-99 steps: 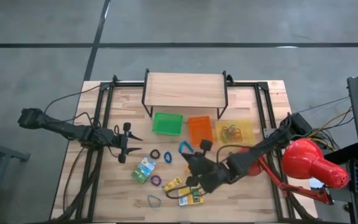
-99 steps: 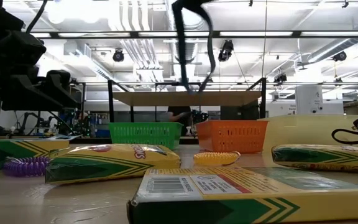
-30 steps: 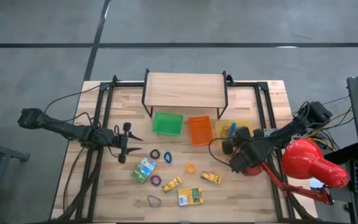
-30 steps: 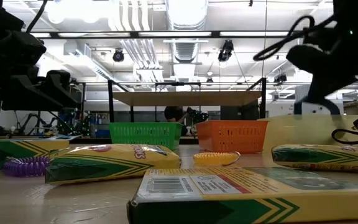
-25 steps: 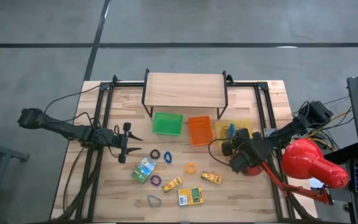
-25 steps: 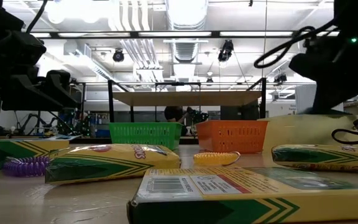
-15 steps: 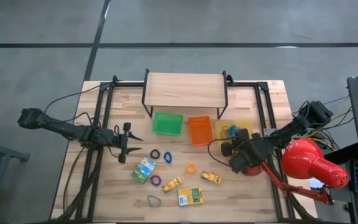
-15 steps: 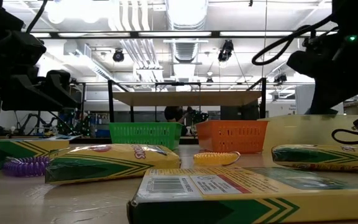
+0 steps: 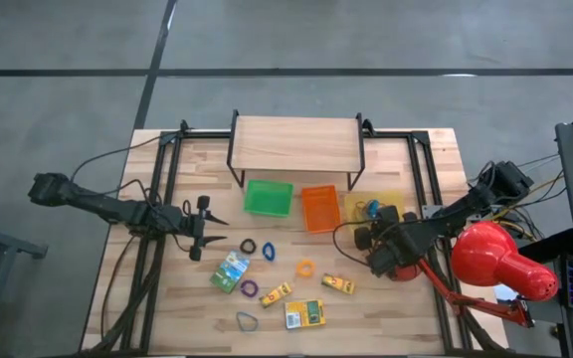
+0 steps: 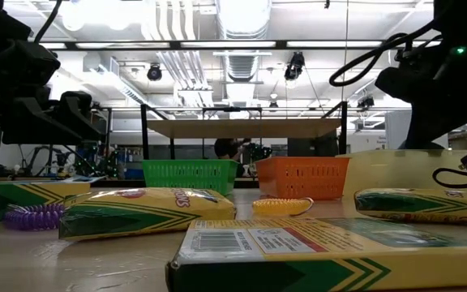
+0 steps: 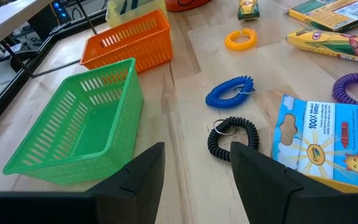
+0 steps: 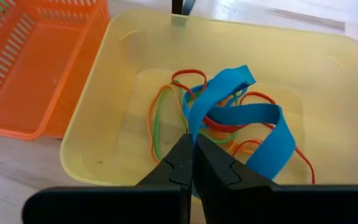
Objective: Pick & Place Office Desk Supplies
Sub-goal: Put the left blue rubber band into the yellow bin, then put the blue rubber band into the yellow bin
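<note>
Hanging over the yellow tray (image 12: 135, 149), a wide blue band (image 12: 241, 118) is pinched in the pressed-together jaws of the right gripper (image 12: 190, 163) — the drop-off step is judged to be in hand. Thin red and orange bands (image 12: 185, 87) are already lying in that tray. Next, the jaws need to be opened so the band falls inside. The left gripper (image 11: 194, 177) is parked above the desk (image 11: 185, 93) — jaws spread, nothing held.

yellow tray (image 12: 135, 93): wide blue band (image 12: 241, 115), thin red, orange, green loops. orange basket (image 12: 30, 68). green basket (image 11: 73, 130). black coil (image 11: 232, 138).
</note>
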Robot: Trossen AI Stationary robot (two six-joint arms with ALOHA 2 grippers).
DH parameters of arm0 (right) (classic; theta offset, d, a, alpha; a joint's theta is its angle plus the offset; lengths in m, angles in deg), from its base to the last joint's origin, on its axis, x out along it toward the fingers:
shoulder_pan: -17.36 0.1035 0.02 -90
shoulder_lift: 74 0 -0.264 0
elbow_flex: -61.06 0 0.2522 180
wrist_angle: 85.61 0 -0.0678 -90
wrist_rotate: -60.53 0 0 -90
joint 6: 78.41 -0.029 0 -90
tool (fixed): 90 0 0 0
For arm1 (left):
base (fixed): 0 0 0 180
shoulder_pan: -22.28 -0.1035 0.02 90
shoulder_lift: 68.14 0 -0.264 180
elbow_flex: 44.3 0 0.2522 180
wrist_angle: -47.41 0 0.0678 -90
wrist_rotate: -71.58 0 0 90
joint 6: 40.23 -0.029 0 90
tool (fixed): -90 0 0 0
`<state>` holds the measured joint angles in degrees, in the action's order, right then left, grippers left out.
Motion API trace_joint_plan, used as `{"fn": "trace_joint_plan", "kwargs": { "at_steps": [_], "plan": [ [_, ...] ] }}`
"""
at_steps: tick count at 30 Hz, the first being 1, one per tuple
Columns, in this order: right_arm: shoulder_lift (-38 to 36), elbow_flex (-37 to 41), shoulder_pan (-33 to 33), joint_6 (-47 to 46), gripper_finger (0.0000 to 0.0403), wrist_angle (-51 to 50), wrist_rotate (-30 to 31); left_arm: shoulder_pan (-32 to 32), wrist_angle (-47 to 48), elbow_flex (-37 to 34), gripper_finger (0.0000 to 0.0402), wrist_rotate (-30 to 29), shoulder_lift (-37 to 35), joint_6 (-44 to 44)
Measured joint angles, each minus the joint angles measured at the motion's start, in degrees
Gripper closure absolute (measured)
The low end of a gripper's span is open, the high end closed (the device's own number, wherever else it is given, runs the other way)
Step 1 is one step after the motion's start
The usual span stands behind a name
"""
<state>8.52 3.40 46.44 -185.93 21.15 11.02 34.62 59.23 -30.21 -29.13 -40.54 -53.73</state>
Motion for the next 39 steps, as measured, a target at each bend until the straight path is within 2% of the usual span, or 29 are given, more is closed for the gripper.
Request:
{"fn": "trace_joint_plan", "kwargs": {
  "at_steps": [9,19,24,32,36,39],
  "plan": [
    [0.04,0.07,0.0,-3.21,0.0384,-0.13,-0.02,0.0,0.0,0.01,0.0217,-0.01,0.0,0.02],
    [0.04,0.07,0.0,-4.57,0.0285,-0.53,-0.02,0.02,0.0,-0.01,0.0217,0.0,0.0,0.04],
    [0.04,0.07,0.0,-3.29,0.0255,-0.26,-0.03,0.02,-0.01,-0.01,0.0217,0.0,0.0,0.04],
    [0.04,-0.3,0.0,-2.63,0.0256,-0.18,-0.02,0.07,0.0,-0.01,0.0217,0.01,0.0,0.15],
    [0.02,-2.33,0.0,1.47,0.0262,-0.22,0.06,0.04,-0.02,-0.01,0.0217,0.01,0.0,0.15],
    [-0.03,-4.82,0.02,5.58,0.0263,-0.28,2.53,0.04,-0.02,-0.01,0.0217,0.01,0.0,0.14]
  ]
}}
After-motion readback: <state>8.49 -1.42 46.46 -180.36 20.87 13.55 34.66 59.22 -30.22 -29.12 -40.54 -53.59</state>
